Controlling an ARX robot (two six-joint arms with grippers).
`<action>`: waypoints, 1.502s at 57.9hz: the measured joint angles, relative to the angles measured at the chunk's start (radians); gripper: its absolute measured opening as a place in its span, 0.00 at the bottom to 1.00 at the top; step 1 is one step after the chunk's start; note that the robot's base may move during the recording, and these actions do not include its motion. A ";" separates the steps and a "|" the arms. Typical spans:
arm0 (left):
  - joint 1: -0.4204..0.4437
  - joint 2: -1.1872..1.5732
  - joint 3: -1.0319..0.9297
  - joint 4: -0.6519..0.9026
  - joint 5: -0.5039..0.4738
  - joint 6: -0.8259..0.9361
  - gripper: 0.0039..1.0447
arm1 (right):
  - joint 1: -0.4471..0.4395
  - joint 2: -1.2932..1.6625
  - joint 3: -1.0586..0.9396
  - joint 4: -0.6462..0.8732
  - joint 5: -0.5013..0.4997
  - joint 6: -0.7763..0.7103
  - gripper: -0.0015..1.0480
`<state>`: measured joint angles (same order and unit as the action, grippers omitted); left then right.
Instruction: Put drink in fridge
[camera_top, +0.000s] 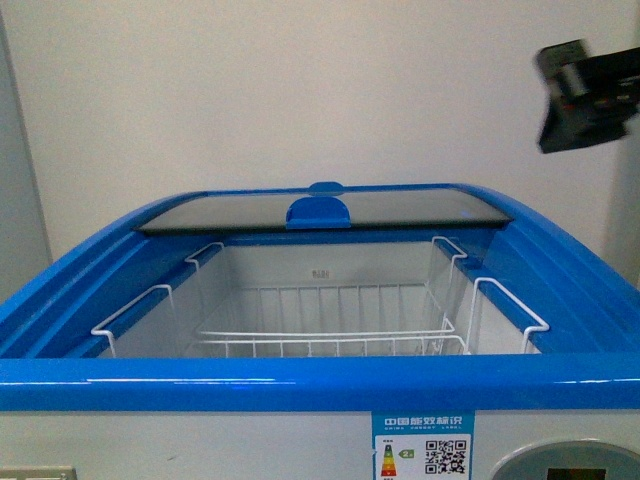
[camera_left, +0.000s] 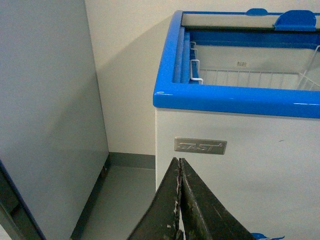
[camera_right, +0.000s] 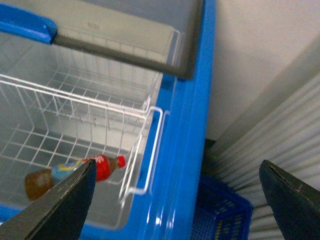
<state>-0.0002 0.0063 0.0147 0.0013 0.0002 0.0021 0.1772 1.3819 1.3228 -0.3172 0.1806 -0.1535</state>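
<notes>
Front view: the white chest fridge with a blue rim is standing open, its dark glass sliding lid with a blue handle sitting at 12 o'clock. The white wire basket is hanging inside the cavity. The right gripper is hovering at 2 o'clock, above the rim.

Right wrist view: the clear bottle of amber drink with a red cap is lying on its side on the fridge floor; the right gripper's jaws are gaping wide, holding nothing.

Left wrist view: the left gripper is pressing its jaws together, empty, facing the fridge's white front wall beneath the silver nameplate.
</notes>
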 joint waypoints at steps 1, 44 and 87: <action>0.000 0.000 0.000 0.000 0.000 0.000 0.02 | -0.001 -0.026 -0.024 -0.001 0.000 0.008 0.93; 0.000 -0.001 0.000 0.000 0.000 0.000 0.02 | -0.174 -0.864 -1.106 0.613 -0.180 0.143 0.03; 0.000 -0.001 0.000 0.000 0.000 0.000 0.02 | -0.176 -1.121 -1.281 0.531 -0.181 0.143 0.03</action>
<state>0.0002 0.0055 0.0147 0.0013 0.0002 0.0021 0.0013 0.2607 0.0422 0.2138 -0.0006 -0.0105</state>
